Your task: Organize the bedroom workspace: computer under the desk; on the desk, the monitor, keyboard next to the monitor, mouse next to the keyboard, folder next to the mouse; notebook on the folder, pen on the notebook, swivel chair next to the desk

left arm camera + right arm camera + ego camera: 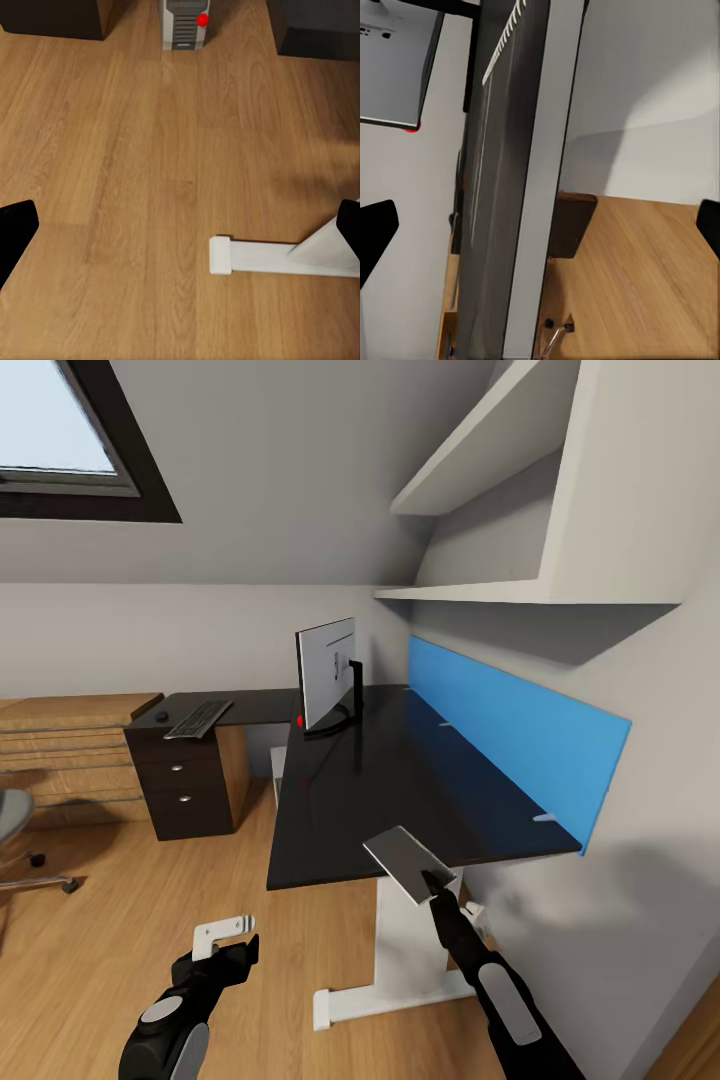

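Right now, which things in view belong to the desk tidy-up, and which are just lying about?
Job things: desk, monitor, keyboard, mouse, chair, computer, notebook.
Just there: wall shelves, skylight, wooden cabinet.

I'm in an attic bedroom used as a home office: sloped grey ceiling (290,470) with a dark-framed skylight (70,445), warm wood plank floor (120,950), long glossy black desk (400,780), and white wall shelves (520,510).
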{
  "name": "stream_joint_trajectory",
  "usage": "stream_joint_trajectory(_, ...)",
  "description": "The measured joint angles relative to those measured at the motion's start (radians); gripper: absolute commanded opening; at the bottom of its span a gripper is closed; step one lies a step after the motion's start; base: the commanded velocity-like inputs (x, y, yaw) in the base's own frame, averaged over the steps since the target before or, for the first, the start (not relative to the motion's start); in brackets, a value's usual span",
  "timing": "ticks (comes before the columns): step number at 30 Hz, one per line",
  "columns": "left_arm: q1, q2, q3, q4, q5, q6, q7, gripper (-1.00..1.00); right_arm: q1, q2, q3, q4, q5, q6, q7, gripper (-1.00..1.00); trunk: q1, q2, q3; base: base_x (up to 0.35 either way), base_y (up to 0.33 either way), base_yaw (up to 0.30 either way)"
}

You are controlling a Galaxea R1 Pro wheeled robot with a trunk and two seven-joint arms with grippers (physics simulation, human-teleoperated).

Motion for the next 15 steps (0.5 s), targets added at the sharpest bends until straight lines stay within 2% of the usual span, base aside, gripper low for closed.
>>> stream_joint_trajectory(7, 0.000, 0.000, 0.000, 0.000, 0.000, 0.000, 0.000, 1.00, 0.000, 0.000, 0.002, 0.006, 0.000, 0.001, -0.002, 1.00, 0.000, 0.000, 0.000, 0.000, 0.000, 0.000)
stream_joint_trajectory(8, 0.000, 0.000, 0.000, 0.000, 0.000, 0.001, 0.000, 1.00, 0.000, 0.000, 0.002, 0.007, 0.000, 0.001, -0.002, -1.00, 0.000, 0.000, 0.000, 0.000, 0.000, 0.000)
stream_joint_trajectory(15, 0.000, 0.001, 0.000, 0.000, 0.000, 0.001, 0.000, 1.00, 0.000, 0.000, 0.002, 0.006, 0.001, 0.001, -0.001, -1.00, 0.000, 0.000, 0.000, 0.000, 0.000, 0.000)
